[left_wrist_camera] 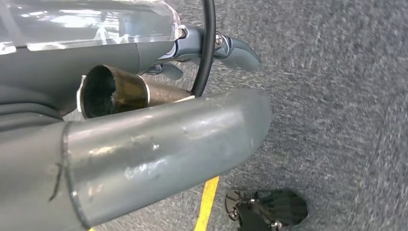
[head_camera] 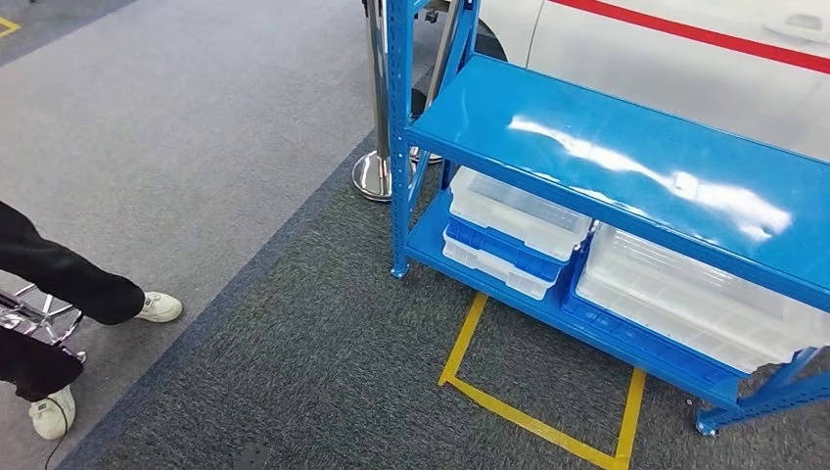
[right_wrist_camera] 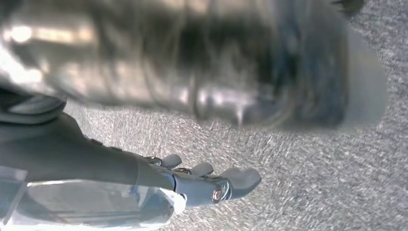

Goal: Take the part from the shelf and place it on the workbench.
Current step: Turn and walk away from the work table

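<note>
The part (left_wrist_camera: 120, 91) is a short dark metal tube with an open end. My left hand (left_wrist_camera: 120, 53) holds it between the thick grey thumb (left_wrist_camera: 163, 144) and the palm, above grey carpet. My right hand (right_wrist_camera: 144, 178) hangs over the carpet with its fingers (right_wrist_camera: 235, 180) stretched out and nothing in it; its thumb is a blur close to the camera. In the head view the blue metal shelf (head_camera: 626, 157) stands ahead to the right, its upper board bare and shiny.
Clear plastic bins (head_camera: 519, 220) (head_camera: 685, 294) sit on the shelf's lower board. Yellow floor tape (head_camera: 529, 416) marks a box in front of it. A chrome post base (head_camera: 377, 171) stands by the shelf corner, a white car (head_camera: 685, 59) behind. A person's legs (head_camera: 69, 279) are at the left.
</note>
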You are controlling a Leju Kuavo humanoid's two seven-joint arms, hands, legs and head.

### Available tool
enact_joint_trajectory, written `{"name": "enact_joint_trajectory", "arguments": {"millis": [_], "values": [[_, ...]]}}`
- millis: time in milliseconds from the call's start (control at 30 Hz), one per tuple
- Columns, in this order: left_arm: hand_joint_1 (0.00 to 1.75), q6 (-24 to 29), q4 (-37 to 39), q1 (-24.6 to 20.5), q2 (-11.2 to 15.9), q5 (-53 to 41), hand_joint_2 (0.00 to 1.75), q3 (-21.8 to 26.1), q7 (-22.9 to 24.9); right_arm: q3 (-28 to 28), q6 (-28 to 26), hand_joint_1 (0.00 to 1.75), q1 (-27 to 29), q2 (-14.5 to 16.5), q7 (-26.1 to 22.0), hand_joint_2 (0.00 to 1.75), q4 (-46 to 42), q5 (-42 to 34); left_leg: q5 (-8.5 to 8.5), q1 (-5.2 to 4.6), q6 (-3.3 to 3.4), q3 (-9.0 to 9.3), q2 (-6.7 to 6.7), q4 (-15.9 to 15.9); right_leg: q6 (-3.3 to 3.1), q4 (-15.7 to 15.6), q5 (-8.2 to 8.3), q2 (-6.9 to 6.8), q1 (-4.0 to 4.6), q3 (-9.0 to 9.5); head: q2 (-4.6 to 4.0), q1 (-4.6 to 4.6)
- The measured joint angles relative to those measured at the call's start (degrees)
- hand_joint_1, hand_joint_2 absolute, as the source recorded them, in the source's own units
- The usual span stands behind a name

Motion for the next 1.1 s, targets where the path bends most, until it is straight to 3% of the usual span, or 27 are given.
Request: {"name": "enact_joint_trajectory", "arguments": {"millis": [33, 67, 100, 167, 233, 267, 333, 367, 433, 467, 533, 567, 600, 633, 700, 767, 833, 867, 933, 967, 1033, 1067, 1100], "values": [[0.0, -0.01, 0.0, 0.05, -0.01, 0.1, 0.0, 0.02, 0.01, 0.0, -0.02, 0.0, 0.0, -0.01, 0.01, 0.0, 0.0, 0.0, -0.09, -0.03, -0.04, 0.01, 0.79, 0.03, 0.18, 2.56, -0.74, -0.35, -0.12, -1.27, 0.0, 0.01], [0.0, -0.03, 0.0, 0.08, -0.03, 0.17, 0.0, 0.02, 0.01, 0.0, -0.04, 0.0, 0.06, -0.02, 0.02, 0.0, 0.0, 0.0, -0.2, -0.03, -0.13, 0.05, 1.53, 0.07, 0.31, 3.26, -0.42, -0.58, -0.23, -1.59, 0.0, 0.01], [0.0, -0.05, 0.0, 0.08, -0.06, 0.22, 0.0, 0.03, 0.02, 0.0, -0.06, 0.0, 0.13, -0.04, 0.03, 0.0, 0.0, 0.0, -0.33, 0.0, -0.27, 0.13, 2.23, 0.13, 0.4, 1.76, 0.91, -0.87, -0.32, -0.76, 0.0, 0.02], [0.0, -0.14, 0.0, 0.06, -0.13, 0.22, 0.0, 0.03, 0.02, 0.0, -0.08, 0.0, 0.14, -0.09, 0.06, 0.0, 0.0, 0.01, -0.74, -0.03, -0.75, 0.47, 3.46, 0.3, 0.21, -5.62, 4.37, -2.94, -0.24, 3.2, 0.0, 0.03], [0.0, -0.21, 0.0, 0.01, -0.13, 0.22, 0.0, 0.03, 0.02, 0.0, -0.08, 0.0, -0.06, -0.11, 0.07, 0.0, 0.0, 0.03, -1.27, -0.33, -1.47, 0.86, 4.5, 0.52, -0.6, -10.83, 5.9, -4.89, 0.12, 5.9, 0.0, -0.05], [0.0, -0.22, 0.0, -0.03, -0.12, 0.22, 0.0, 0.03, 0.02, 0.0, -0.08, 0.0, -0.13, -0.11, 0.07, 0.0, 0.0, 0.04, -1.47, -0.51, -1.84, 1.07, 4.99, 0.55, -1.08, -11.43, 5.75, -5.17, 0.34, 6.1, 0.0, -0.08], [0.0, -0.23, 0.0, -0.19, -0.13, 0.23, 0.0, 0.04, 0.02, 0.0, -0.08, 0.0, -0.11, -0.11, 0.07, 0.0, 0.01, 0.04, -1.81, -0.47, -2.48, 1.51, 5.82, 0.49, -1.9, -11.52, 5.85, -3.86, 0.36, 6.08, 0.0, -0.1], [0.0, -0.23, 0.0, -0.28, -0.13, 0.23, 0.0, 0.04, 0.01, 0.0, -0.09, 0.0, -0.08, -0.1, 0.07, 0.0, 0.01, 0.04, -2.32, -0.35, -2.79, 1.55, 5.33, 0.92, -2.3, -11.7, 5.96, -3.26, 0.26, 6.18, 0.0, -0.1], [0.0, -0.24, 0.0, -0.34, -0.13, 0.22, 0.0, 0.05, -0.03, 0.0, -0.09, 0.0, -0.17, -0.1, 0.08, 0.0, 0.01, 0.04, -5.01, -0.06, -3.21, 0.13, 2.84, 4.72, -3.1, -12.05, 6.26, -2.08, -0.03, 6.36, 0.0, -0.14], [0.0, -0.25, 0.0, -0.29, -0.13, 0.22, 0.0, 0.05, -0.05, 0.0, -0.09, 0.0, -0.23, -0.1, 0.09, 0.0, 0.01, 0.05, -7.0, 0.0, -3.3, -1.44, 1.35, 8.37, -3.33, -12.05, 6.3, -1.43, 0.04, 6.32, 0.0, -0.16], [0.0, -0.26, 0.0, -0.1, -0.13, 0.22, 0.0, 0.05, -0.05, 0.0, -0.08, 0.0, -0.33, -0.11, 0.09, 0.0, 0.01, 0.09, -9.71, 0.02, -3.34, -4.99, 0.14, 15.54, -3.55, -11.91, 6.29, 0.11, 0.22, 6.24, 0.0, -0.18], [0.0, -0.26, 0.0, -0.02, -0.12, 0.23, 0.0, 0.05, -0.03, 0.0, -0.07, 0.0, -0.31, -0.11, 0.09, 0.0, 0.01, 0.11, -9.53, 0.02, -3.28, -5.91, -0.03, 16.99, -3.59, -11.82, 6.26, 0.95, 0.32, 6.26, 0.0, -0.18], [0.0, -0.25, 0.0, 0.01, -0.11, 0.23, 0.0, 0.05, -0.01, 0.0, -0.07, 0.0, -0.29, -0.11, 0.09, 0.0, 0.02, 0.14, -8.17, 0.01, -3.13, -5.81, -0.14, 16.15, -3.6, -11.73, 6.22, 1.77, 0.39, 6.32, 0.0, -0.18], [0.0, -0.25, 0.0, -0.01, -0.1, 0.22, 0.0, 0.05, 0.01, 0.0, -0.07, 0.0, -0.28, -0.11, 0.09, 0.0, 0.02, 0.15, -5.94, 0.01, -2.9, -4.75, -0.49, 13.22, -3.59, -11.64, 6.17, 2.58, 0.43, 6.39, 0.0, -0.18], [0.0, -0.24, 0.01, -0.04, -0.01, 0.22, 0.0, 0.05, 0.03, 0.0, -0.07, 0.0, -0.35, -0.07, 0.09, 0.0, 0.02, 0.15, -2.07, 0.05, -2.24, -1.91, -3.1, 5.62, -3.33, -11.36, 6.09, 4.05, 0.44, 6.27, 0.0, -0.15], [0.0, -0.25, 0.03, -0.09, 0.08, 0.22, 0.0, 0.04, 0.05, 0.0, -0.07, 0.0, -0.42, -0.02, 0.09, 0.0, 0.02, 0.15, -0.99, -0.03, -1.92, -0.54, -5.14, 1.84, -2.67, -11.14, 6.19, 5.32, 0.24, 5.74, 0.0, -0.15], [0.0, -0.25, 0.04, -0.17, 0.05, 0.23, 0.0, 0.04, 0.09, 0.0, -0.08, 0.0, -0.26, -0.05, 0.1, 0.0, 0.02, 0.16, -0.93, -0.08, -1.71, -0.32, -4.42, 1.34, -1.79, -11.31, 6.49, 6.52, 0.05, 5.38, 0.0, -0.16], [0.0, -0.24, 0.04, -0.22, 0.02, 0.24, 0.0, 0.04, 0.1, 0.0, -0.08, 0.0, -0.12, -0.09, 0.11, 0.0, 0.03, 0.18, -0.69, 0.01, -1.39, -0.14, -3.78, 0.94, -1.45, -11.17, 6.39, 6.21, 0.1, 5.24, 0.0, -0.13], [0.0, -0.2, 0.04, -0.26, -0.03, 0.26, 0.0, 0.05, 0.07, 0.01, -0.25, 0.0, -0.08, -0.16, -0.13, 0.0, 0.04, 0.51, -0.22, 0.27, -0.58, 0.2, -2.26, 0.08, -1.05, -8.26, 4.45, 3.49, 0.3, 3.77, 0.0, 0.14], [0.0, -0.19, 0.04, -0.22, -0.03, 0.29, 0.0, 0.06, 0.03, 0.02, -0.44, 0.0, -0.19, -0.17, -0.49, 0.0, 0.04, 0.86, -0.15, 0.18, -0.33, 0.29, -1.45, -0.08, -0.96, -5.1, 2.67, 1.58, 0.26, 2.22, 0.0, 0.27], [0.0, -0.19, 0.05, -0.04, -0.02, 0.37, 0.0, 0.07, -0.04, 0.05, -0.87, 0.0, -0.41, -0.17, -1.35, 0.0, 0.04, 1.59, -0.25, 0.03, -0.19, 0.28, 0.13, -0.08, -0.6, 2.03, -0.38, -0.2, 0.08, -1.32, 0.0, 0.38], [0.0, -0.19, 0.05, 0.04, -0.03, 0.39, 0.0, 0.07, -0.07, 0.06, -1.02, 0.0, -0.46, -0.17, -1.59, 0.44, 0.04, 1.86, -0.34, 0.0, -0.25, 0.31, 0.73, -0.05, -0.4, 3.83, -0.61, -0.46, -0.07, -2.19, 0.0, 0.39], [0.0, -0.19, 0.06, 0.07, -0.04, 0.39, 0.0, 0.08, -0.09, 0.07, -1.19, 0.0, -0.42, -0.2, -1.6, 0.87, 0.04, 2.1, -0.46, 0.02, -0.37, 0.37, 1.22, 0.02, -0.23, 3.39, 0.28, -0.63, -0.23, -1.88, 0.0, 0.39]]}}
